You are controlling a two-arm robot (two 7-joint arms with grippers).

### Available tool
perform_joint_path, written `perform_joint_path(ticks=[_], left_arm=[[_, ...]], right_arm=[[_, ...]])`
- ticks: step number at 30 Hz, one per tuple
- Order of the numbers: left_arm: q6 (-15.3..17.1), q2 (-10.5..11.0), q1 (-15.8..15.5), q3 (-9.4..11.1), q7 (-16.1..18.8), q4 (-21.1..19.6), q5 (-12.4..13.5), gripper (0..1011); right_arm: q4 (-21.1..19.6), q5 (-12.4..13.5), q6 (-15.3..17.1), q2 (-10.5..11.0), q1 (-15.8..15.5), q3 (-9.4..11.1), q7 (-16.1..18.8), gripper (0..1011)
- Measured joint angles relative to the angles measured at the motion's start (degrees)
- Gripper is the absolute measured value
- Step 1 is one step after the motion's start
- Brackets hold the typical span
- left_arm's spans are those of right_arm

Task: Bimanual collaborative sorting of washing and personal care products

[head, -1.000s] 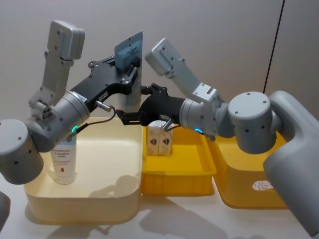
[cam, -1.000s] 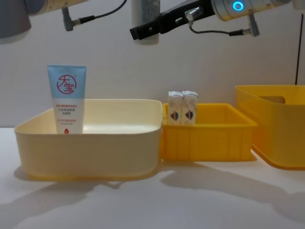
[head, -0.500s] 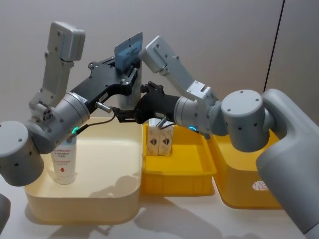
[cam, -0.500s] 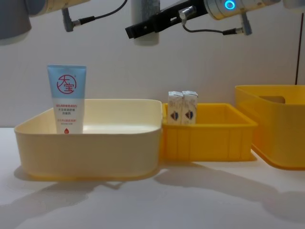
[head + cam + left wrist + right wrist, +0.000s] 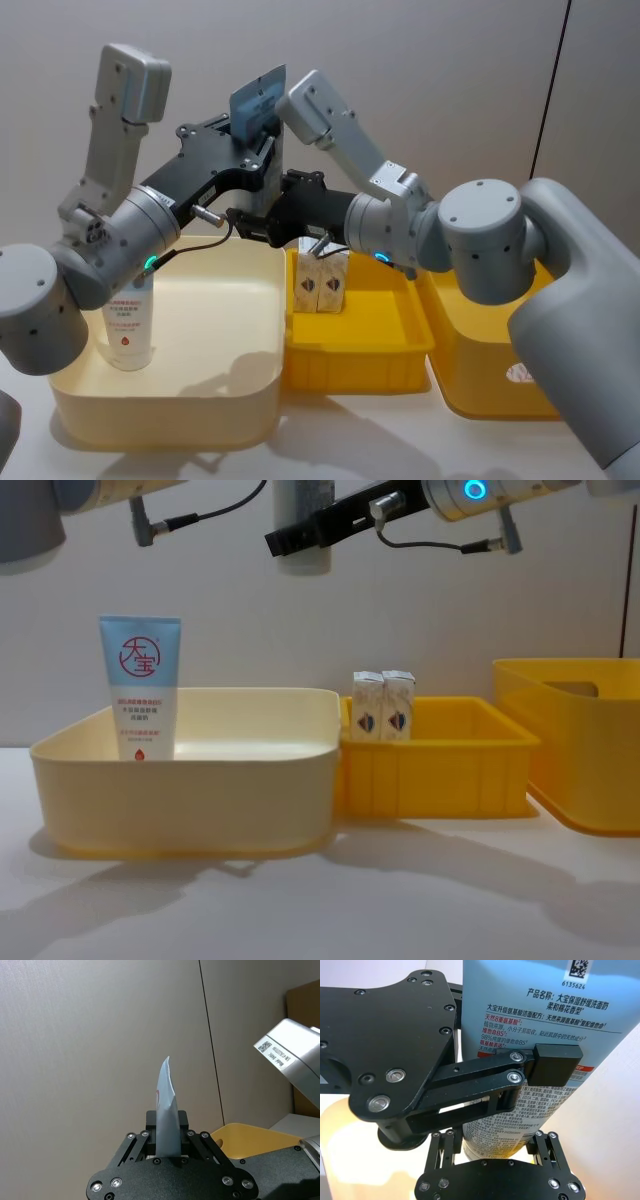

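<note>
handover step above the cream bin (image 5: pixel 170 412): left hand (image 5: pixel 262 165) clamped the tube (image 5: pixel 257 100) upright, right hand (image 5: pixel 252 225), spread wide, straddled its lower end; next move likely called for right closing before left released.

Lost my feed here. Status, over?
Left hand shut on slim tube, high over cream bin. Right hand open, straddling its lower end. Flat tube standing in bin, well aside.

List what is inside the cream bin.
One flat tube with a red round logo stands upright at the left of the cream bin. Its base is hidden behind the bin wall in the chest view.
</note>
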Motion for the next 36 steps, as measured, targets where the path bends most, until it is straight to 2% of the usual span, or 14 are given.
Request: perform_joint_path(ticks=[6,36], left_arm=[[0.0,0.0,0.0,0.0,0.1,0.0,0.1,237],[-0.1,0.0,0.1,0.0,0.1,-0.1,0.1,238]], right_arm=[[0.1,0.0,0.1,-0.1,0.0,0.0,-0.1,660],[0.2,0.1,0.3,-0.3,0.1,0.1,-0.1,660]])
